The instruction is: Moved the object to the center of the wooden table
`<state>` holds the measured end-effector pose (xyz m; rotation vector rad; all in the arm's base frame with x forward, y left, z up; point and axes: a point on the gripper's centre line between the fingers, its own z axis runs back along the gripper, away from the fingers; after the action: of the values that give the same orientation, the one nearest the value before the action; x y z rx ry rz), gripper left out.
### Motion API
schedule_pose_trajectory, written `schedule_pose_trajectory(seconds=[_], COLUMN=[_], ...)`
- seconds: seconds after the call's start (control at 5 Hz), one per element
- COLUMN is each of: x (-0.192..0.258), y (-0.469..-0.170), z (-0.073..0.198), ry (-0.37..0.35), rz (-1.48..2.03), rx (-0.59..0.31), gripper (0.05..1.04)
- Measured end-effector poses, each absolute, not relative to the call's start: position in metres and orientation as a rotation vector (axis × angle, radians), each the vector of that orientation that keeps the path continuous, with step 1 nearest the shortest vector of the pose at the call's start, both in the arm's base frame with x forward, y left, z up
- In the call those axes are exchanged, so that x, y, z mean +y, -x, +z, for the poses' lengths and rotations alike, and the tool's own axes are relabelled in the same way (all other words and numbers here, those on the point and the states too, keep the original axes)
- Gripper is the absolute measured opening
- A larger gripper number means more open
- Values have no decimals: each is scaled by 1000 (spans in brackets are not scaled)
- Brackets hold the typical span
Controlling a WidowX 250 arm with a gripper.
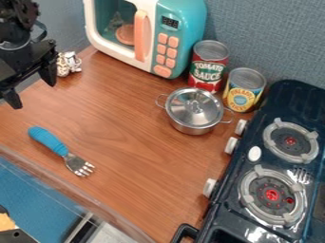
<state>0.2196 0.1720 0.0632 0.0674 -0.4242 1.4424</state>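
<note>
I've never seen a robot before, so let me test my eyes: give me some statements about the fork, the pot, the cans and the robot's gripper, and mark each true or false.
1. The fork has a blue handle. True.
2. The metal pot sits on a stove burner. False: it stands on the wooden table, beside the toy stove.
3. The gripper is holding the fork. False: its fingers are apart with nothing between them, and the fork lies on the table.
4. The tomato sauce can stands between the toy microwave and the pineapple can. True.
5. The pot's lid is off. False: the lid is on the pot.
</note>
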Motion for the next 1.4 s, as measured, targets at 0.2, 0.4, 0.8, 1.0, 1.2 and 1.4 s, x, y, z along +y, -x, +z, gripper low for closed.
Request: schedule_pose_trajectory(seconds=[0.2,0.4,0.8,1.0,1.2,1.4], x=[171,192,225,245,260,270], y=[-219,-242,-314,-348,-364,-371], z=[56,52,50,34,25,11], ry=[-71,-92,-70,-61,-51,-70], rz=[1451,1490,1490,1502,1561,1606], rx=[-397,-401,-389,-345,-321,-285], gripper=[999,999,999,999,999,999])
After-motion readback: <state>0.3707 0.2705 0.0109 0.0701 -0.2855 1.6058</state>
